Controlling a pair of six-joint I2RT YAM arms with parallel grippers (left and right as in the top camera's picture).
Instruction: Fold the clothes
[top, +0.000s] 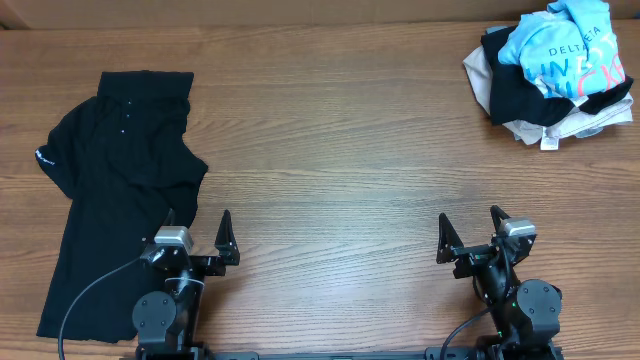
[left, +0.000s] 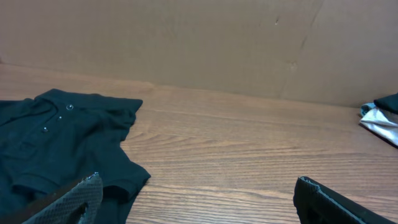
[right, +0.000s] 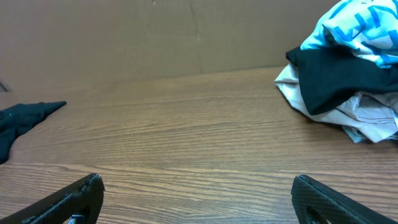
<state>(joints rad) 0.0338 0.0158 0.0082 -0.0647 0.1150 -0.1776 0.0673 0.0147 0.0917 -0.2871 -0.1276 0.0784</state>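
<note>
The clothes are in two places. A light blue T-shirt (top: 565, 45) with dark blue and pink lettering lies crumpled on top of a pile at the far right corner, and the right wrist view shows the T-shirt (right: 354, 25) too. A black polo shirt (top: 120, 170) lies spread out at the left, partly rumpled, and appears in the left wrist view as the polo (left: 56, 137). My left gripper (top: 197, 222) (left: 198, 180) is open at the front, its left finger over the polo's edge. My right gripper (top: 468, 220) (right: 198, 179) is open over bare wood, holding nothing.
Under the blue T-shirt the pile holds a black garment (top: 515, 85) (right: 336, 78) and beige-white clothes (top: 560, 125) (right: 373, 118). The wooden table (top: 340, 150) runs to a brown wall (right: 155, 37) at the back. A corner of the pile (left: 380, 118) shows in the left wrist view.
</note>
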